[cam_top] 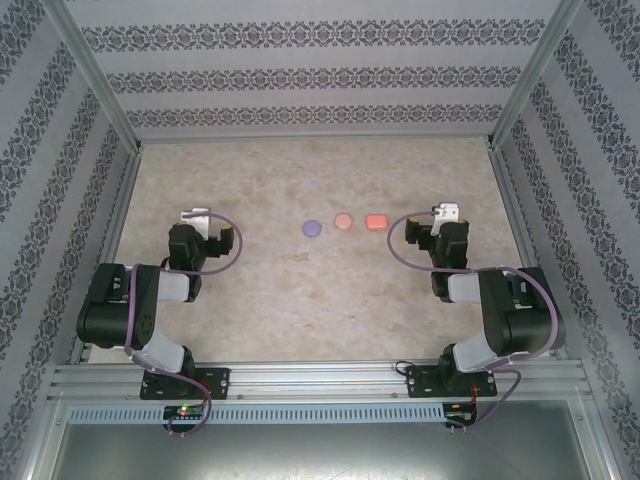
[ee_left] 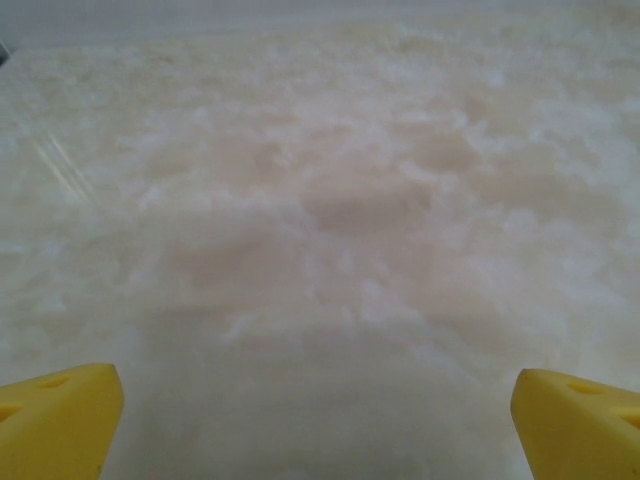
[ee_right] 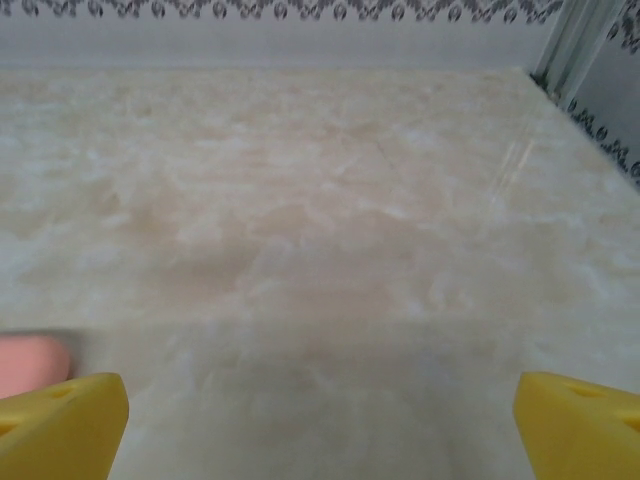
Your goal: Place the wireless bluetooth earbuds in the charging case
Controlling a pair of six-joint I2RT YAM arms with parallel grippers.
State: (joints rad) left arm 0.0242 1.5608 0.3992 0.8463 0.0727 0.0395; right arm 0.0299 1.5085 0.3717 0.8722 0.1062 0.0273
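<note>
Left of our right gripper [cam_top: 445,212], jaws spread and empty like the left gripper [cam_top: 196,214], sits the orange case [cam_top: 376,222]; we centre on it before closing.

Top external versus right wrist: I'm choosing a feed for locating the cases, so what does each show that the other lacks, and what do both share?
Top external adds the purple case, pink case and orange case in a row mid-table, with the left tool and right tool on either side. Right wrist adds a close look at the right tool's yellow fingertips, wide apart and empty. Both share the marbled table, the patterned back wall, and probably one case: a blurred pinkish patch at the wrist view's left edge.
</note>
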